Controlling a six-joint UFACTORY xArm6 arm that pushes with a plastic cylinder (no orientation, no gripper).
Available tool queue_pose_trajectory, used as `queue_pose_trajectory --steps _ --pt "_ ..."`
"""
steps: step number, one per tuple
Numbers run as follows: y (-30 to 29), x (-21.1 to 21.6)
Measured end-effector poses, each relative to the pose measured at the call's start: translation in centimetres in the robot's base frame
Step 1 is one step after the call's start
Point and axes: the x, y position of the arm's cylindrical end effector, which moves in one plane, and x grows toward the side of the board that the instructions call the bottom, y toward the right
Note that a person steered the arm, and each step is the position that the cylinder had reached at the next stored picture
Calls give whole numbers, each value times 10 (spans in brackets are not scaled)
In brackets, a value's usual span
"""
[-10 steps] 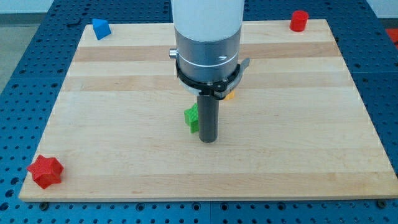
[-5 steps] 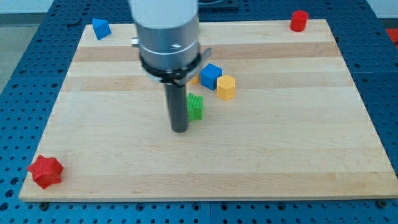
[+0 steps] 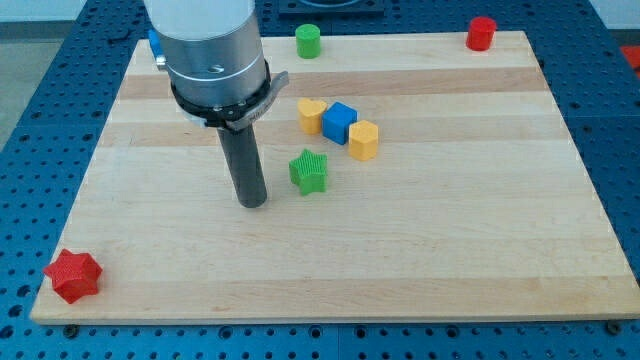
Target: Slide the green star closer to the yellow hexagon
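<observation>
The green star lies near the middle of the wooden board. The yellow hexagon sits up and to the right of it, a short gap away. My tip rests on the board to the left of the green star and slightly lower in the view, apart from it. The arm's grey and white body hides part of the board's top left.
A blue cube and a yellow heart sit in a row with the hexagon. A green cylinder and a red cylinder stand at the top edge. A red star lies bottom left. A blue block peeks out behind the arm.
My tip has moved left, from right beside the green star to a gap away from it. The green star has shifted up and a little left, nearer the hexagon.
</observation>
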Motion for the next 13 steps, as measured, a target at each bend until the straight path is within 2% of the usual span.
queue_pose_trajectory --steps 6,13 --pt "64 -18" --pt "91 -26"
